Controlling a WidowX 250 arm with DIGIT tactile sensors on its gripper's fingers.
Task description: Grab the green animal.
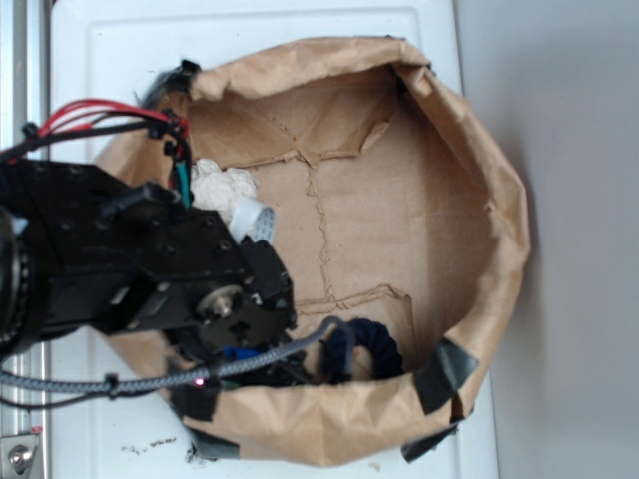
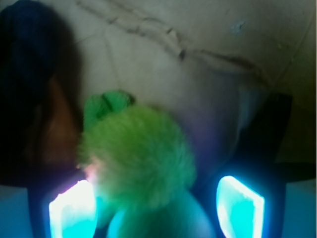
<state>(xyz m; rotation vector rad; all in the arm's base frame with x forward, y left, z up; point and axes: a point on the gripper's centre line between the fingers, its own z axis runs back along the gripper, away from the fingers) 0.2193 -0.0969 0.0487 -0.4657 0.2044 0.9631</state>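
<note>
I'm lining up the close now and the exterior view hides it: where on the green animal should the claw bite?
Grip the round fuzzy body of the green animal, from straight above. In the wrist view it sits between the claw pads, nearer one of them, so centre first. Avoid the small green nub at its top edge; the dark rope ring lies close by.

From the exterior view I see my black arm (image 1: 130, 259) reaching in from the left, its wrist bent downward so the pincer is hidden beneath the arm's own body. On the wrist camera my pincer (image 2: 156, 206) stands with its jaws spread apart, one glowing cyan finger pad (image 2: 72, 210) at lower left and the other at lower right.
</note>
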